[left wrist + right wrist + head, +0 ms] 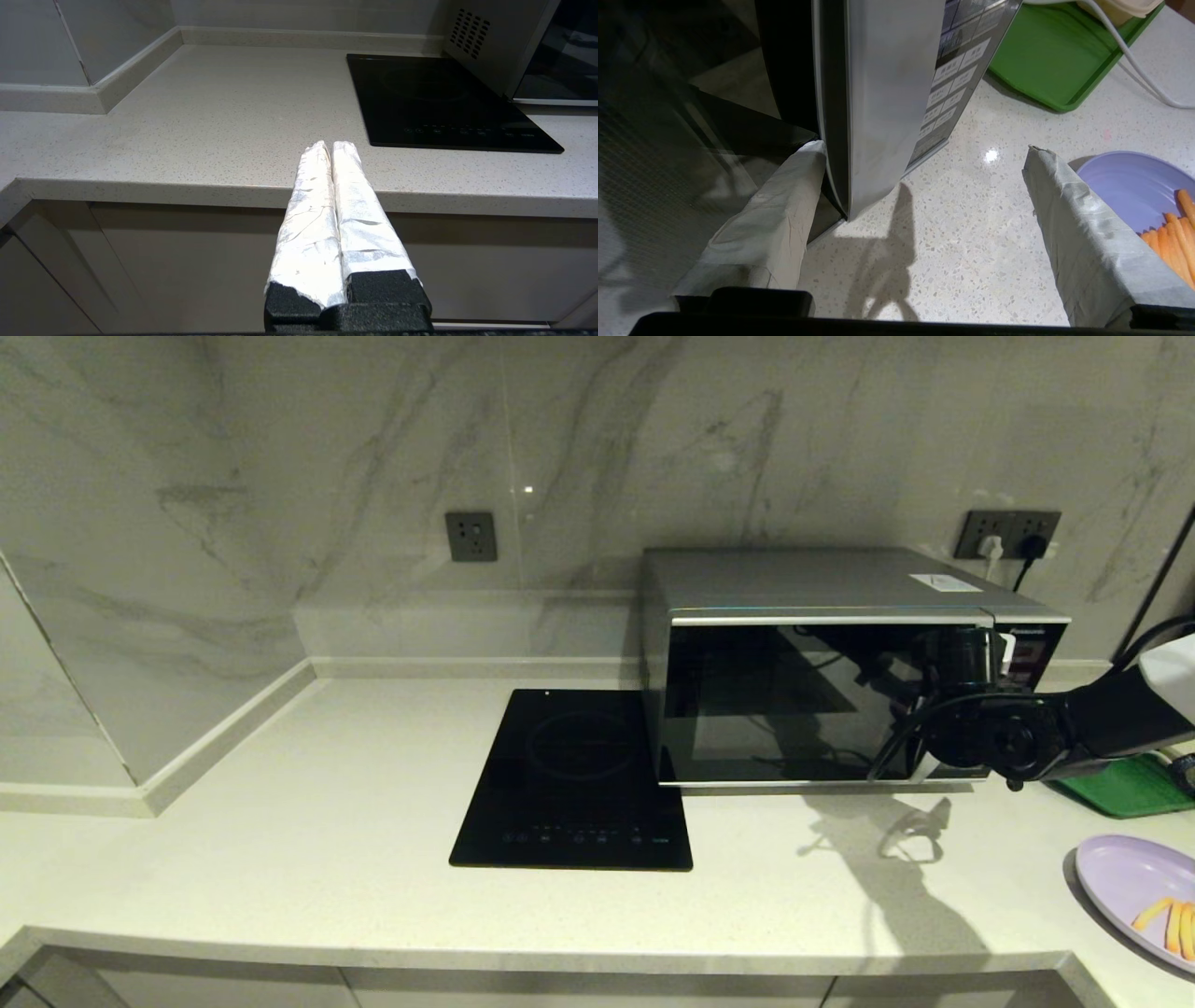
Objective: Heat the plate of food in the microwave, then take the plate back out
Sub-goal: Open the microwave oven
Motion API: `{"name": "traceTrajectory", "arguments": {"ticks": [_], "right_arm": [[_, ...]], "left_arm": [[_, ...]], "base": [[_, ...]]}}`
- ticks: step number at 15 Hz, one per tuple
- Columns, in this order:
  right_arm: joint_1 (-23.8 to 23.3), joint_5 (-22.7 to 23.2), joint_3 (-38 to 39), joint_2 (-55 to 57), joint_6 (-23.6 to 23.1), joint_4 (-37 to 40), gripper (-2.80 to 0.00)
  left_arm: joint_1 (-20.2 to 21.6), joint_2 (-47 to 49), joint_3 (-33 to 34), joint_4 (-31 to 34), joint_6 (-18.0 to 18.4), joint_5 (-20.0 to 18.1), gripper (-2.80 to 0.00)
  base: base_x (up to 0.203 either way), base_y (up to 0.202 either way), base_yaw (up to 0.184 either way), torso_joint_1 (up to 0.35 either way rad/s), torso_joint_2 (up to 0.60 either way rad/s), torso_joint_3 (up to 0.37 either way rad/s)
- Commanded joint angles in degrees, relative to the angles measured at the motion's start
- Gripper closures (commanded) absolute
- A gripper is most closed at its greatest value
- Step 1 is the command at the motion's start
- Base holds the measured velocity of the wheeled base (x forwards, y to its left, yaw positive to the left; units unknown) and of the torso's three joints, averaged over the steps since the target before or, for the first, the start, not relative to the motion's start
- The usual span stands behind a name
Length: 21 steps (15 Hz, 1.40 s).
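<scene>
The silver-grey microwave [822,588] stands at the back right of the counter, and its dark glass door [775,700] looks closed in the head view. My right gripper [924,149] is open at the door's right edge. One taped finger [784,205] lies against the glass and the other finger [1069,219] hangs over the counter, with the curved silver trim [887,116] between them, beside the keypad panel [952,88]. The lavender plate [1120,882] with its orange sticks [1172,924] sits at the counter's front right, and the plate [1125,186] shows just past the outer finger. My left gripper [332,145] is shut and empty, parked before the counter's front edge.
A flat black cooktop [574,779] lies left of the microwave. A green tray [1130,789] sits right of the microwave behind my right arm [1111,709], and a white cable [1134,70] runs over it. Marble walls close the back and left.
</scene>
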Motion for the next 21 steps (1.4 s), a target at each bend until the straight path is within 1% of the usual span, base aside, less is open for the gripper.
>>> {"name": "traceTrajectory", "arguments": {"ticks": [1, 3, 5, 7, 9, 13, 16, 18, 21], "right_arm": [[-0.61, -0.44, 0.06, -1.09, 0.01, -0.14, -2.80], [-1.52, -2.26, 0.47, -1.06, 0.30, -0.20, -2.80], [-2.70, -2.66, 0.81, -1.17, 0.45, -0.20, -2.80], [-2.86, -2.98, 2.19, -2.49, 0.45, -0.20, -2.80], [-2.92, -4.75, 3.86, -2.76, 0.60, -0.26, -2.80], [-2.83, -5.18, 4.17, -2.59, 1.77, -0.28, -2.80], [-2.83, -7.09, 5.43, -3.99, 4.40, -0.20, -2.80], [-2.66, -6.77, 8.77, -5.81, 4.91, -0.27, -2.80], [-2.29, -6.69, 11.07, -7.84, 7.05, -0.22, -2.80]], "left_arm": [[0.06, 0.00, -0.02, -0.03, -0.02, 0.00, 0.00], [0.06, -0.01, 0.01, -0.03, -0.02, 0.00, 0.00], [0.05, -0.01, 0.01, -0.03, -0.02, 0.00, 0.00], [-0.02, 0.00, 0.01, -0.03, -0.02, 0.00, 0.00], [-0.01, 0.00, 0.01, -0.03, -0.02, 0.00, 0.00], [0.06, -0.04, 0.01, -0.03, -0.02, 0.00, 0.00], [0.02, -0.07, 0.01, -0.03, -0.02, 0.00, 0.00], [0.02, -0.04, 0.01, -0.03, -0.02, 0.00, 0.00], [0.06, -0.03, 0.01, -0.03, -0.02, 0.00, 0.00]], "base": [[0.000, 0.000, 0.000, 0.000, 0.00, 0.000], [0.000, 0.000, 0.000, 0.000, 0.00, 0.000], [0.000, 0.000, 0.000, 0.000, 0.00, 0.000], [0.000, 0.000, 0.000, 0.000, 0.00, 0.000], [0.000, 0.000, 0.000, 0.000, 0.00, 0.000], [0.000, 0.000, 0.000, 0.000, 0.00, 0.000], [0.000, 0.000, 0.000, 0.000, 0.00, 0.000], [0.000, 0.000, 0.000, 0.000, 0.00, 0.000], [0.000, 0.000, 0.000, 0.000, 0.00, 0.000]]}}
